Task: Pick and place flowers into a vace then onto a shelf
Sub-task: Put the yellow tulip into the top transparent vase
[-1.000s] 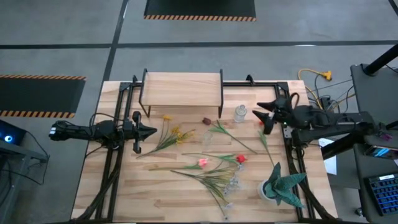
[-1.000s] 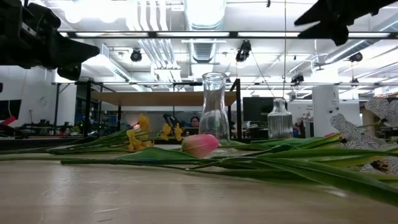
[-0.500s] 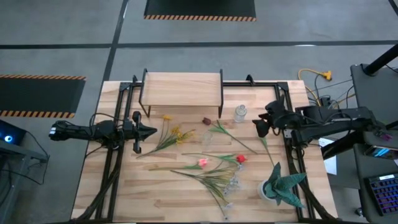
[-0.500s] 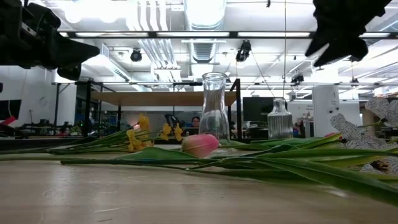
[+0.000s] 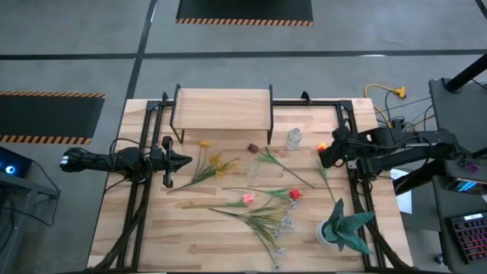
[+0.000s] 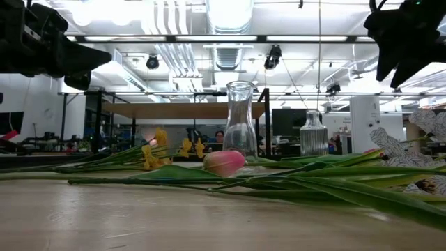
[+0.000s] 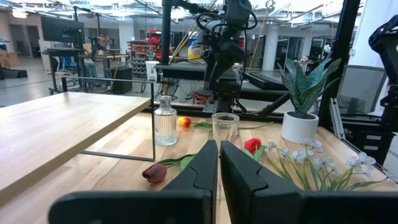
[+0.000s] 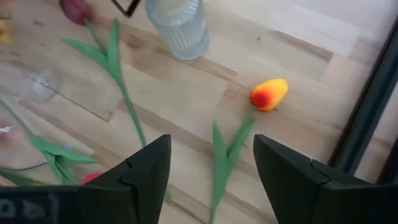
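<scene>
Several thin-stemmed flowers lie flat on the table: yellow ones (image 5: 215,162), a maroon one (image 5: 253,148), a pink tulip (image 5: 247,199), a red one (image 5: 294,195) and white ones (image 5: 283,224). An orange-yellow tulip (image 8: 269,93) lies by the right edge. My right gripper (image 8: 211,155) hovers open above its stem, pointing down, touching nothing. A clear glass vase (image 6: 240,129) stands upright mid-table. The shelf (image 5: 223,109) stands at the far side. My left gripper (image 7: 219,149) is shut and waits above the table's left part, by the yellow flowers.
A small ribbed glass bottle (image 5: 294,138) stands beside the shelf's right leg, close to my right gripper. A teal potted plant (image 5: 342,226) sits at the near right corner. Black frame rails (image 5: 354,183) run along the table's left and right sides.
My right gripper has turned at the wrist and tipped from level to pointing down. It has come lower, then drawn back a little toward the table's right edge, ending over the orange-yellow tulip. The flowers and vase have stayed where they were.
</scene>
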`<state>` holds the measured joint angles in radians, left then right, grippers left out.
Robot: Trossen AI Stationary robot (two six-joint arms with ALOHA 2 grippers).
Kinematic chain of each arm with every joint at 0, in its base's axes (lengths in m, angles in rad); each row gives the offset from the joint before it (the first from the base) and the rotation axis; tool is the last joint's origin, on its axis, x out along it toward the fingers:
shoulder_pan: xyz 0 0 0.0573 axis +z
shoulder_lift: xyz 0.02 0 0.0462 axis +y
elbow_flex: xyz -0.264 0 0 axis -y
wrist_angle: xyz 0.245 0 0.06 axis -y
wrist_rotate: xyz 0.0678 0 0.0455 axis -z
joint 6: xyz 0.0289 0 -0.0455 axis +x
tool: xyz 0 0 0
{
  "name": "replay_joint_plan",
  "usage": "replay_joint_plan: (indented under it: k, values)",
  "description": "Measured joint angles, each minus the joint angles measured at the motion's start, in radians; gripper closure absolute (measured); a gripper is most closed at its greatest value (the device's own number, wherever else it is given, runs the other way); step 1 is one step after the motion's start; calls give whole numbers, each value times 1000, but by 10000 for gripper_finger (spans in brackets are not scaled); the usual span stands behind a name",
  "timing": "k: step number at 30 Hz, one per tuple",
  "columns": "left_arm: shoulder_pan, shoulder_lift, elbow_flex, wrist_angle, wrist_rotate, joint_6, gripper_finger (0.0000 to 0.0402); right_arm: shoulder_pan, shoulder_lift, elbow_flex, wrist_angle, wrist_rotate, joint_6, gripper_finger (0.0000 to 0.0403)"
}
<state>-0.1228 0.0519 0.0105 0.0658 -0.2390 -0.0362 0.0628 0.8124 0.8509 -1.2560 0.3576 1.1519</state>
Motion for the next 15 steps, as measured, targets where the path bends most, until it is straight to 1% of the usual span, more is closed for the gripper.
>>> replay_joint_plan:
  k: [6, 8, 11, 15]
  values:
    - [0, 0, 0, 0, 0, 0, 399, 0, 18, -28, 2, 9, 12, 184]
    - [0, 0, 0, 0, 0, 0, 399, -1, 34, -38, 3, 27, 28, 184]
    - [0, 0, 0, 1, 0, 0, 399, -5, 72, -60, 4, 64, 48, 184]
    - [0, 0, 0, 1, 0, -4, 399, -11, 142, -85, 21, 60, 54, 184]
